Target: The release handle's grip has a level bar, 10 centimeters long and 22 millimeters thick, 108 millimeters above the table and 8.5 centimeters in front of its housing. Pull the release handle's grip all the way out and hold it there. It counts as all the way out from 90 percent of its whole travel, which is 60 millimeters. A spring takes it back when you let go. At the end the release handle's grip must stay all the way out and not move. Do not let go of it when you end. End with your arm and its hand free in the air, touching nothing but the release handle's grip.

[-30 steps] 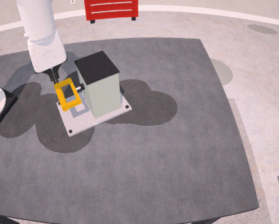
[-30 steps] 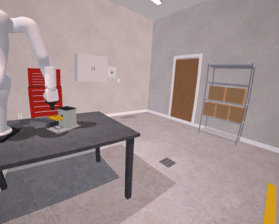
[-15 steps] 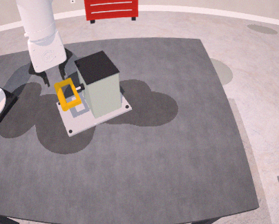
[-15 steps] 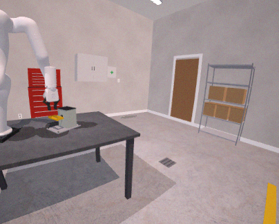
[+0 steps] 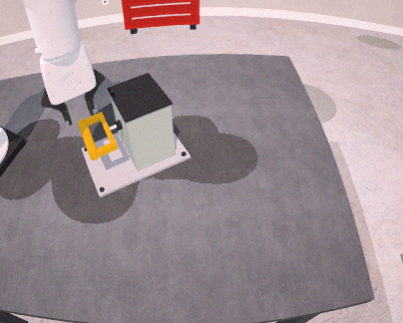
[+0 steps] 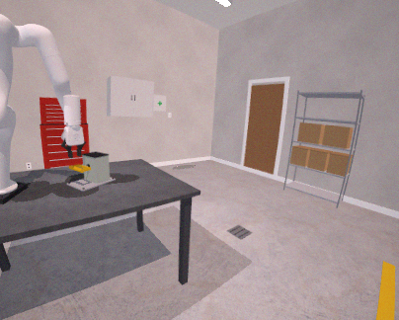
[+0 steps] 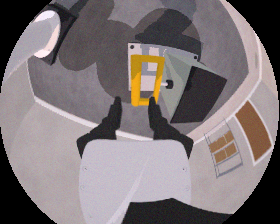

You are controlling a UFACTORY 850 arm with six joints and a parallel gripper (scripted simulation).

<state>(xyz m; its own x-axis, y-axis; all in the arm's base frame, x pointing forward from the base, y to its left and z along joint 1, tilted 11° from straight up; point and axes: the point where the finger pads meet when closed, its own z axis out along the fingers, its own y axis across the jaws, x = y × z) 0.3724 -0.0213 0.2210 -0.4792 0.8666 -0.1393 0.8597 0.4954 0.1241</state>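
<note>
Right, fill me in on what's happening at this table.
A white robot arm hangs over a dark table, its gripper part open and empty, just above and behind the yellow release handle's grip. The grip sticks out from a pale housing on a base plate. The jaws touch nothing; the grip is not yet grasped.

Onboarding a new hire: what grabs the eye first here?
The bright yellow rectangular handle grip, jutting from the pale green black-topped housing on the dark grey table. Above it hangs the white arm's gripper, black fingers half open, holding nothing. Behind, a red tool cabinet.
</note>
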